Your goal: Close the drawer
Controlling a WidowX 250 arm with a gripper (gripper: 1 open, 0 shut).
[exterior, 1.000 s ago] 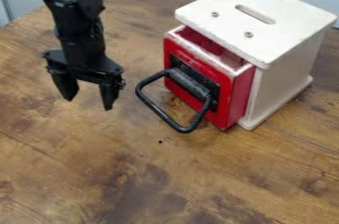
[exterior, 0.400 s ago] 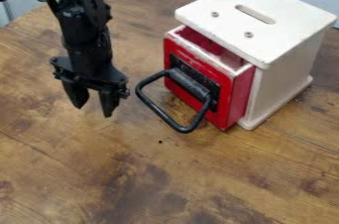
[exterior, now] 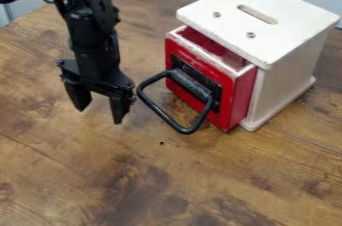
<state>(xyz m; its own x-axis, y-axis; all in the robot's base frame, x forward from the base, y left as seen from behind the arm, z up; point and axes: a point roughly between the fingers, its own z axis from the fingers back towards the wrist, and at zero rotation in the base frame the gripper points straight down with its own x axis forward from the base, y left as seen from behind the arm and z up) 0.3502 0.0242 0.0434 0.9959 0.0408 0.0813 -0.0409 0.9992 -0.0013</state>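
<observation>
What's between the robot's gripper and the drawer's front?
The big black handle: it sticks out from the drawer toward the gripper, as the camera view shows.

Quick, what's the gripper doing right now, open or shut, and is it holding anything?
Gripper: open, fingers spread apart, holding nothing; it hangs beside the drawer's black loop handle.

cream-white slotted box, brown wooden table
</observation>
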